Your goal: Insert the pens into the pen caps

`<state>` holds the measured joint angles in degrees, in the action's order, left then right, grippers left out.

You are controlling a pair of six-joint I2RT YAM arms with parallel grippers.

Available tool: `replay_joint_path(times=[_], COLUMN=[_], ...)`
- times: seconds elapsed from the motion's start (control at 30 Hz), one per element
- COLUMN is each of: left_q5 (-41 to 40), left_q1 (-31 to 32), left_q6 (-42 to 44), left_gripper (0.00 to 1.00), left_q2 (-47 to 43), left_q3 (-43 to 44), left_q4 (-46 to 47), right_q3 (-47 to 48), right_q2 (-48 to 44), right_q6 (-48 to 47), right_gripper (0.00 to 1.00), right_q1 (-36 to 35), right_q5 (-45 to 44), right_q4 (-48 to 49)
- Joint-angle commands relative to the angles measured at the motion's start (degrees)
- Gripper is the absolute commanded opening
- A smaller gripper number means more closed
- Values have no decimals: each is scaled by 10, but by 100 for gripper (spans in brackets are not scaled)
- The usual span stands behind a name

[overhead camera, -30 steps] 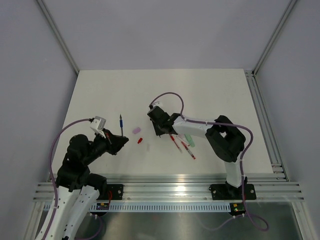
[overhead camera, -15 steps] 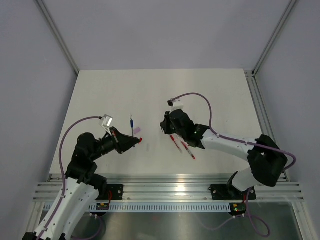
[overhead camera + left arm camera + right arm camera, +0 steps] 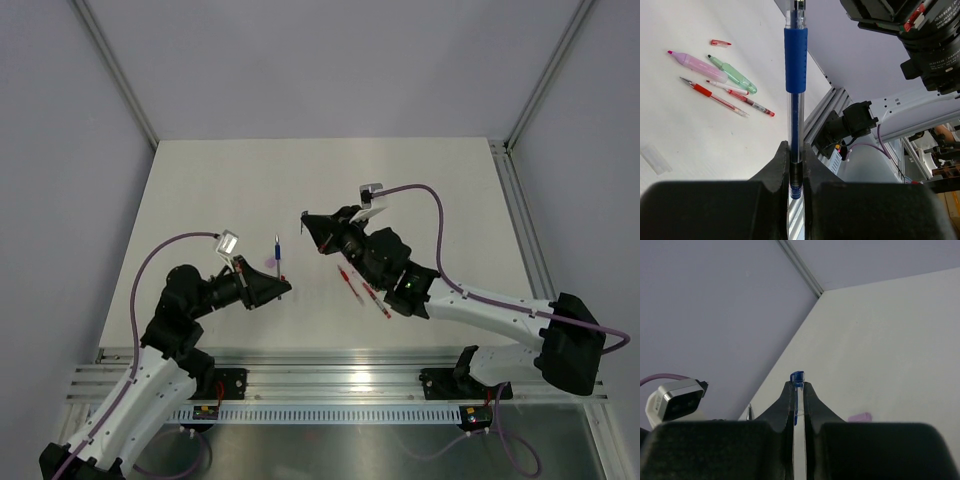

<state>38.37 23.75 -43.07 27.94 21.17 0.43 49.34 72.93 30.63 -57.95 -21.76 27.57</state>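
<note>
My left gripper (image 3: pixel 284 286) is shut on the lower end of a blue pen (image 3: pixel 278 250), which stands upright with its tip up. In the left wrist view the pen (image 3: pixel 795 60) rises from between the jaws of that gripper (image 3: pixel 795 172). My right gripper (image 3: pixel 305 218) points left, a short way right of the pen, raised above the table. It is shut on a small blue pen cap (image 3: pixel 797 377), which sticks out at the tip of the gripper (image 3: pixel 797 390). The pen's tip (image 3: pixel 750 410) shows low on the left in the right wrist view.
On the white table (image 3: pixel 200 190) lie two red pens (image 3: pixel 352 287), a pink cap (image 3: pixel 270 262) and a red cap (image 3: pixel 720 43). The left wrist view also shows a pink highlighter (image 3: pixel 697 62), a pale green pen (image 3: pixel 733 75) and a clear cap (image 3: pixel 652 160).
My left arm has carried the upright blue pen to the right. My right arm has swung out and up, and its gripper now points left toward the pen.
</note>
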Motion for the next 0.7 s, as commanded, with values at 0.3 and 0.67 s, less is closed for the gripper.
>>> replay_joint_path(times=[0.3,0.67], left_q5=[38,36], left_q1=[4,4], left_q6=[-18,-16], left_gripper=[0,0], left_q2=[-10,-14], left_q3=[-10,-10], left_q4=[66,61], right_q3=[66,74], right_q2=[63,85], right_q6=[-24,-21], right_gripper=[0,0], right_q1=[-50,-64], right_q5=[-56,-24], right_q4=[133,121])
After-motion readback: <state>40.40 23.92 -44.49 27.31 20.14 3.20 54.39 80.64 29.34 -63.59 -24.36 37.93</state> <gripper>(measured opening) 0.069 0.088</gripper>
